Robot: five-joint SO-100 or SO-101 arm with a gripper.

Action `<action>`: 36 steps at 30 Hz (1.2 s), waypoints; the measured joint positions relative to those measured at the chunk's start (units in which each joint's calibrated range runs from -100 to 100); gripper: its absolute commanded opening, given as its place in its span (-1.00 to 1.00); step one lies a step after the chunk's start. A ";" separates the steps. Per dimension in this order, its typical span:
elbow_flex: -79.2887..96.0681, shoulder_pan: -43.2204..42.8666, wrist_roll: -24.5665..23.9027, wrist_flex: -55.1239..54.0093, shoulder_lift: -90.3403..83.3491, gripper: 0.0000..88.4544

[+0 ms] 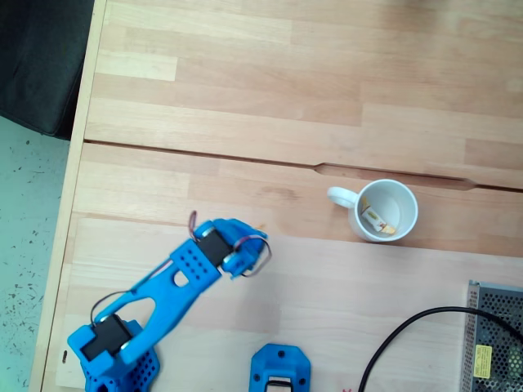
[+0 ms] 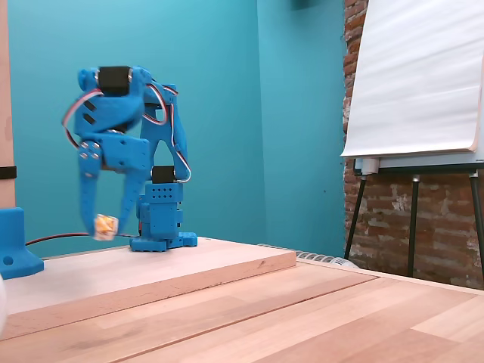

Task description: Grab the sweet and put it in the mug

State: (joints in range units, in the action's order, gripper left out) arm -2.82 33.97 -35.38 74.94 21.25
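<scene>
My gripper [image 2: 103,228] is clamped on the sweet [image 2: 104,224]. In the low fixed view the yellow-orange wrapper sits pinched between the two fingertips, held clear of the wooden table [image 2: 249,318], with the fingers pointing down. Step in hand, as I judge it: carry and release. To do this well, I keep the jaws closed with steady pressure and travel at a height that clears the mug's rim. I centre the fingertips over the mug's opening, not over its handle, and open only once I am stopped there. The sweet is nearly as long as the opening is wide, so precise centring matters as much as clearing the rim. In the fixed view from above, my arm [image 1: 184,273] lies at lower left. The mug [image 1: 407,200] stands well apart to the right, its handle turned toward me, just short of the seam in the tabletop. That view also shows a second sweet [image 1: 376,219] lying inside the mug, and the sideways gap I have to cross. It hides my fingertips under the wrist. The low view supplies grip and height.
</scene>
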 measured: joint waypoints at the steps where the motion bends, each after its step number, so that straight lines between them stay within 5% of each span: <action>1: -1.43 1.26 0.00 0.00 0.00 -0.87; 9: -16.49 9.45 2.78 0.00 0.00 -0.87; 17: -25.73 11.08 15.38 -0.98 0.00 -0.87; 24: -26.62 13.15 24.91 -17.49 6.18 -0.90; 29: -26.62 13.44 26.72 -30.02 10.90 -0.90; 36: -26.62 13.66 27.16 -33.36 11.35 -0.90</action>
State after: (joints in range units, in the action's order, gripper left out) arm -29.45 47.64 -8.23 41.58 32.61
